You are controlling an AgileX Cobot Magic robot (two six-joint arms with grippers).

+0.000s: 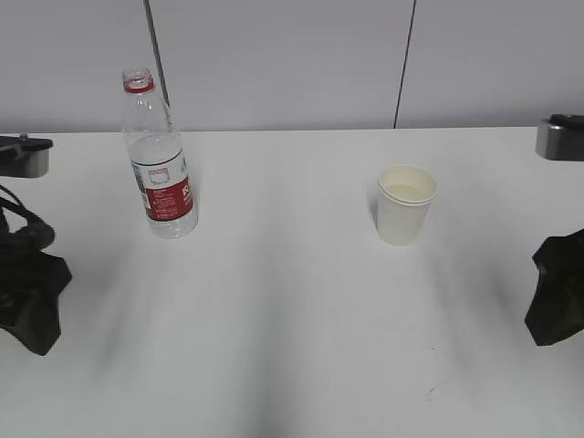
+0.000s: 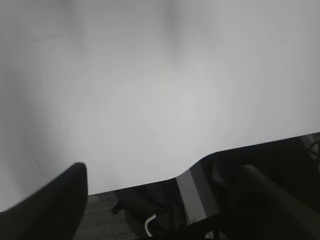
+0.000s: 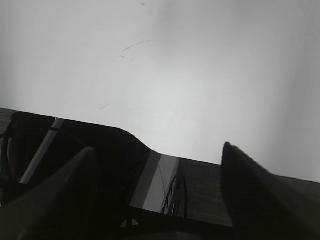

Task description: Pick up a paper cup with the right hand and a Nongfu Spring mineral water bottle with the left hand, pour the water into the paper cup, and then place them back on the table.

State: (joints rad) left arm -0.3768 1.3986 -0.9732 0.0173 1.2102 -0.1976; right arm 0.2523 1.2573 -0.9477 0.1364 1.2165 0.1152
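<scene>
The Nongfu Spring mineral water bottle (image 1: 160,160) stands upright and uncapped at the back left of the white table (image 1: 292,301). It has a red-and-white label and a red neck ring. The white paper cup (image 1: 405,204) stands upright right of centre. My left gripper (image 1: 32,301) hangs at the table's left edge, well in front of the bottle. In the left wrist view it (image 2: 162,172) is open and empty. My right gripper (image 1: 557,297) is at the right edge, apart from the cup. In the right wrist view it (image 3: 159,148) is open and empty. Neither wrist view shows bottle or cup.
Grey wall panels stand behind the table. Grey-and-black parts of my arms show at the back left (image 1: 23,155) and back right (image 1: 558,137). A small scuff mark (image 1: 433,392) lies near the front right. Both wrist views show the table's near edge with dark frame and floor below.
</scene>
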